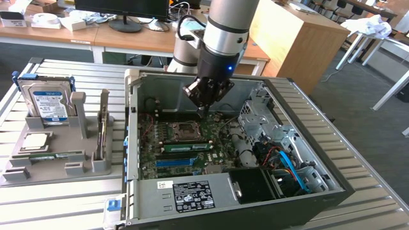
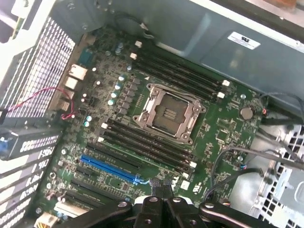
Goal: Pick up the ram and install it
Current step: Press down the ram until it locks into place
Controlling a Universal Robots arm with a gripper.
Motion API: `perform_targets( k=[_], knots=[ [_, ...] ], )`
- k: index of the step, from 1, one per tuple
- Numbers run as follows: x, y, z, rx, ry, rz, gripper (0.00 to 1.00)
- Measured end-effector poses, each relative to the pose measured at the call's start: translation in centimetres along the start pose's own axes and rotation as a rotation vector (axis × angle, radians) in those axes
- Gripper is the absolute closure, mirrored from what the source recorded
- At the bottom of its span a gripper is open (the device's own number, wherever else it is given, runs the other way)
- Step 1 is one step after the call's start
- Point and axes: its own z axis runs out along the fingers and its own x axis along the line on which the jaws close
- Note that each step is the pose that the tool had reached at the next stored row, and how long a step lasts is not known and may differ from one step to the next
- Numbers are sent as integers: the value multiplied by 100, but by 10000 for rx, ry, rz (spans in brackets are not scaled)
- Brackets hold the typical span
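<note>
Exterior view: the gripper [image 1: 203,111] is seen closed and empty above the motherboard [image 1: 191,143] — one ram [image 1: 185,146] is already seated there.

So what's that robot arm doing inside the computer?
The silver robot arm's tool hangs shut over the green motherboard inside the open dark computer case, just above the empty square metal processor socket. It holds nothing. A long, thin green memory stick already sits in a slot beside that socket. Another thin green stick lies in the grey holder on the slatted metal table at the exterior view's left, next to a hard drive.
</note>
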Motion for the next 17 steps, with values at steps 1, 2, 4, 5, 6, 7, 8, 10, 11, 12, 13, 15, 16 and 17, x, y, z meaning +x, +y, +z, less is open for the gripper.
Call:
perform_targets(
  k=[1, 2, 4, 5, 6, 7, 8, 10, 11, 12, 13, 15, 16, 17],
  knots=[
    [2, 1, 1, 4, -4, 118, 90],
    [3, 1, 1, 7, -8, 238, 90],
    [7, 2, 3, 15, -16, 476, 90],
    [9, 3, 4, 18, -20, 594, 90],
    [11, 4, 4, 22, -24, 720, 90],
    [12, 5, 5, 26, -28, 837, 90],
    [14, 5, 6, 29, -31, 951, 90],
    [18, 7, 7, 36, -39, 1182, 90],
    [19, 7, 8, 40, -43, 1297, 90],
    [21, 8, 8, 44, -46, 1413, 90],
    [23, 8, 9, 48, -51, 1544, 90],
    [26, 10, 10, 55, -58, 1785, 90],
    [29, 11, 10, 57, -61, 1857, 90],
    [30, 11, 10, 59, -63, 1899, 90]
  ],
)
